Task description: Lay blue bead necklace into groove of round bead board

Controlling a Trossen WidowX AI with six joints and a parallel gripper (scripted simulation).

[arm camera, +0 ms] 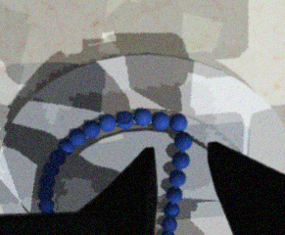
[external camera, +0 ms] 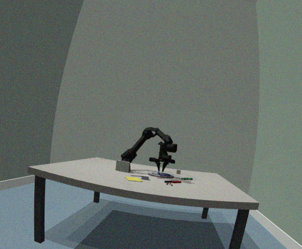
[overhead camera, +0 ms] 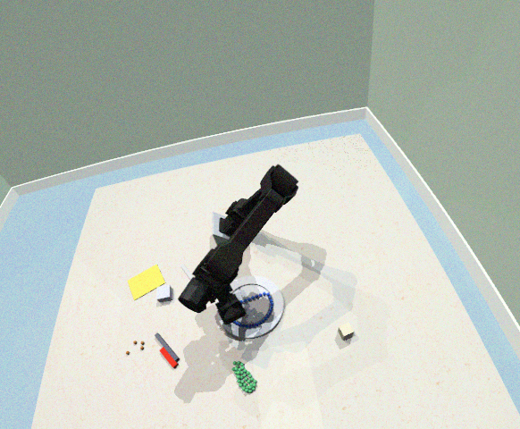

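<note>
The round bead board [overhead camera: 279, 308] [arm camera: 220, 93] lies on the table under the arm, pale with a dark circular groove. The blue bead necklace [overhead camera: 272, 305] [external camera: 165, 174] [arm camera: 142, 117] lies on it. In the top view, its right and lower parts curve along the groove, while an upper strand cuts across inside the circle. My gripper [external camera: 161, 171] [arm camera: 180, 153] is low over the board, partly open. In the wrist view, the strand runs between the separated fingers, closer to the left one. The top view hides the fingertips behind the arm.
A green bead necklace [overhead camera: 244, 377] [external camera: 187, 178] lies near the board. A cream cube [overhead camera: 346, 331] stands right. A yellow sheet [overhead camera: 146, 281], grey block [overhead camera: 163, 293], dark-and-red stick [overhead camera: 168, 357] and small brown beads [overhead camera: 142, 342] lie left. A grey panel [external camera: 122, 166] stands by the arm base.
</note>
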